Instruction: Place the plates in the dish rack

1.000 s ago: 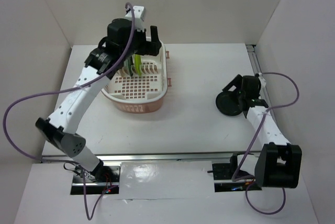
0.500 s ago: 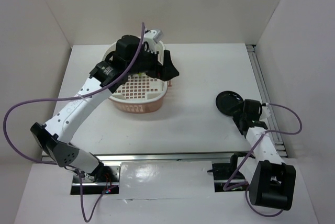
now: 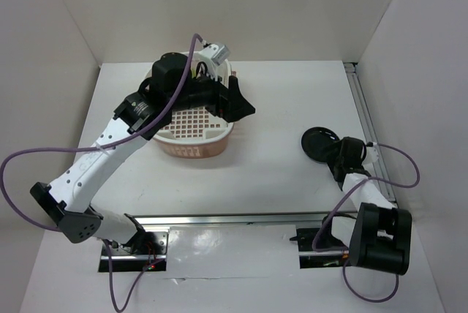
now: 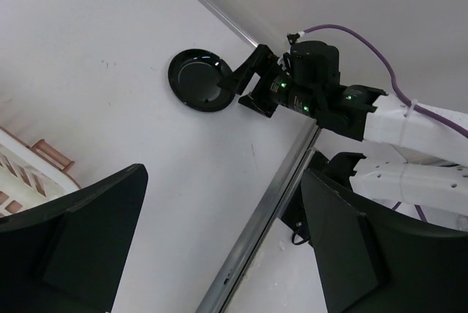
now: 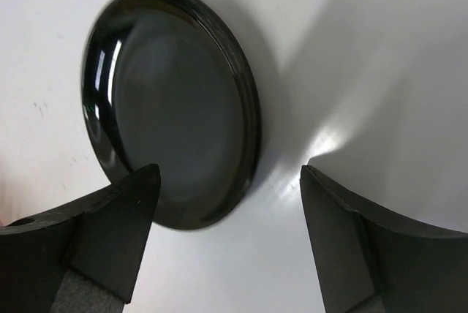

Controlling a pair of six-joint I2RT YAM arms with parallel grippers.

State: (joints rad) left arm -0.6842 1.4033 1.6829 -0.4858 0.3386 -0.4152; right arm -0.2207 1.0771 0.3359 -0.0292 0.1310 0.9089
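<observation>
While the left arm stretches out over the dish rack [image 3: 191, 149], its tool [image 4: 223, 203] sits at the rack's right-hand edge with the two fingers spread wide and nothing between them. In the left wrist view only a pink corner of the rack with a small side handle shows at the lower left. The rest of that view looks across the white tabletop [image 3: 281, 104].

The rack stands toward the far left of the tabletop, and its perforated grid floor is visible in the near half. The left arm covers the far end, so I cannot tell which plates stand among the ribs there.

The glossy black plate [image 3: 318, 140] lies flat on the tabletop at the right side, well apart from the rack. The right arm is folded back close to its base, with the right tool [image 5: 228, 181] low and aimed at this plate. Its fingers are parted and not closed on anything. In the right wrist view the plate lies just ahead of the fingers, its near rim roughly level with their tips and offset toward the left one. In the left wrist view one right finger reaches the plate's rim, but whether it touches cannot be told. A purple cable loops from each arm.
</observation>
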